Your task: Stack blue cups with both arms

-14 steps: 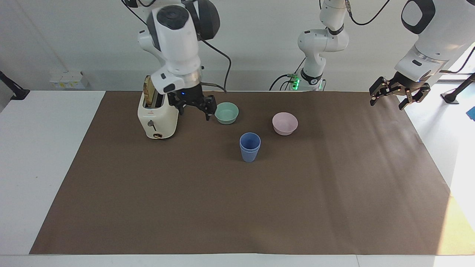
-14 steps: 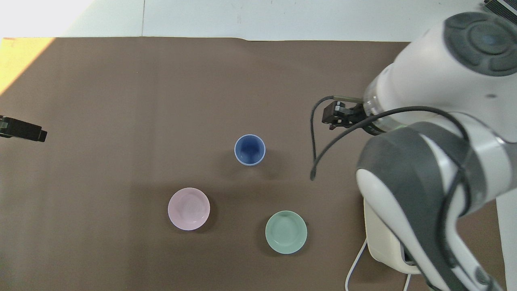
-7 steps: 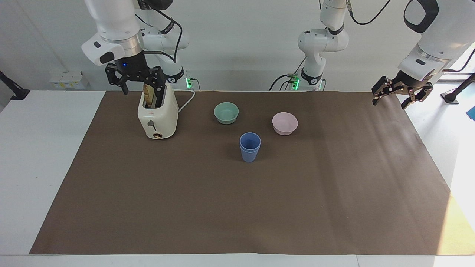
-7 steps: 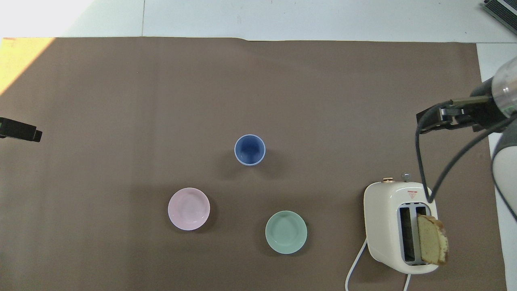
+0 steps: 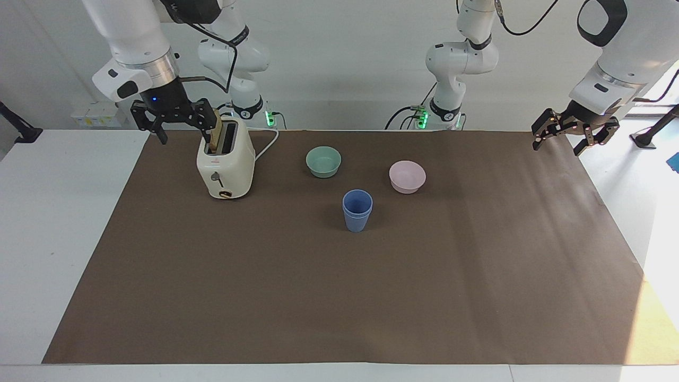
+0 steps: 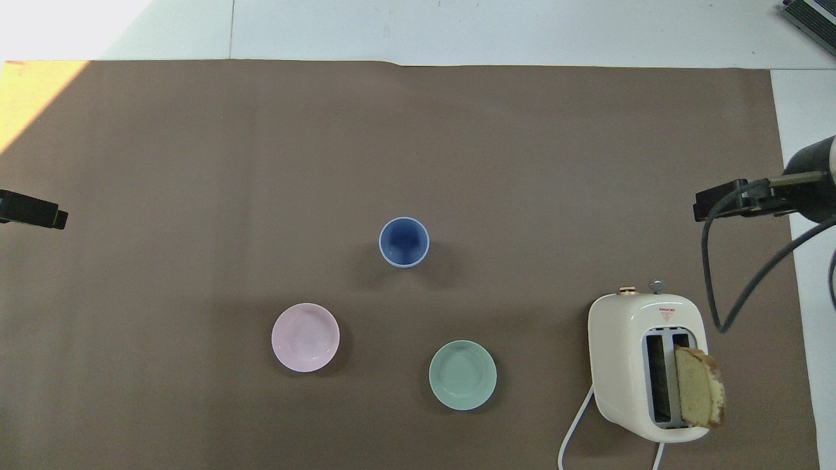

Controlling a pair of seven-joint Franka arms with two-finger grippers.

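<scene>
The two blue cups stand nested one in the other, upright on the brown mat, farther from the robots than the two bowls; in the overhead view they read as one cup. No gripper touches them. My right gripper is open and empty, raised over the mat's edge beside the toaster at the right arm's end; it also shows in the overhead view. My left gripper is open and empty, raised over the mat's corner at the left arm's end; its tip shows in the overhead view.
A teal-green bowl and a pink bowl sit nearer the robots than the cups. A cream toaster with a bread slice in one slot stands toward the right arm's end, its cord trailing toward the robots.
My right gripper has swung from beside the green bowl up and out past the toaster to the mat's edge. The left gripper has barely moved. The cups have stayed put.
</scene>
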